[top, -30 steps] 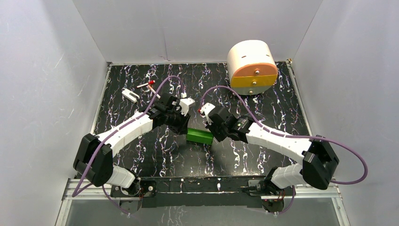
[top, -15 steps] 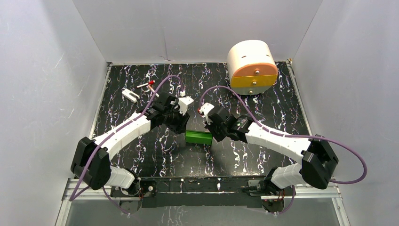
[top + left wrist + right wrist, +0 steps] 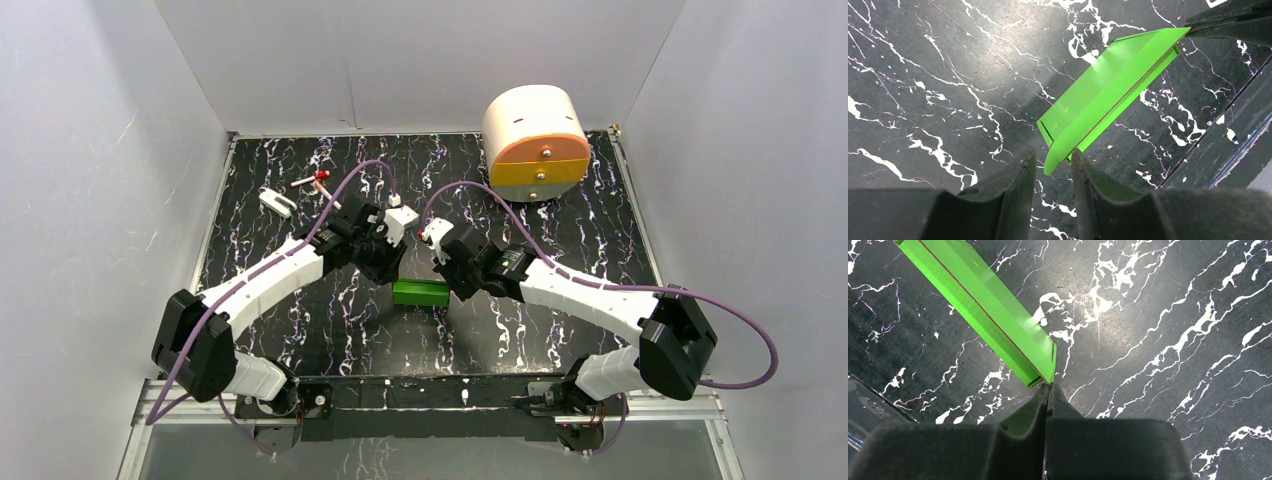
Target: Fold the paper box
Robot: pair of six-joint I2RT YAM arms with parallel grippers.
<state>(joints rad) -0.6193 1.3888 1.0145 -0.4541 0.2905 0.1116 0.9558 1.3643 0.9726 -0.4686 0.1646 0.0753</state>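
A rounded cream drawer unit (image 3: 535, 135), its front orange above and yellow below, stands well beyond the right claw (image 3: 449, 283) and off to its right, close to the back wall; a small white piece (image 3: 276, 203) lies beyond the left claw (image 3: 392, 272), off to its left; near that piece, farther back, lies a thin red-and-white item (image 3: 312, 181), perhaps a pen, too small to tell; beneath both claws spreads the black table top (image 3: 340, 330), veined white; plain white walls (image 3: 420, 60) close three sides.

Two robot arms – left arm (image 3: 268, 278), right arm (image 3: 585, 290) – one paper box (image 3: 420, 292), one cream-and-orange drawer unit (image 3: 535, 135), one white object (image 3: 276, 203) and one red-tipped item (image 3: 312, 180) on one table (image 3: 600, 220).
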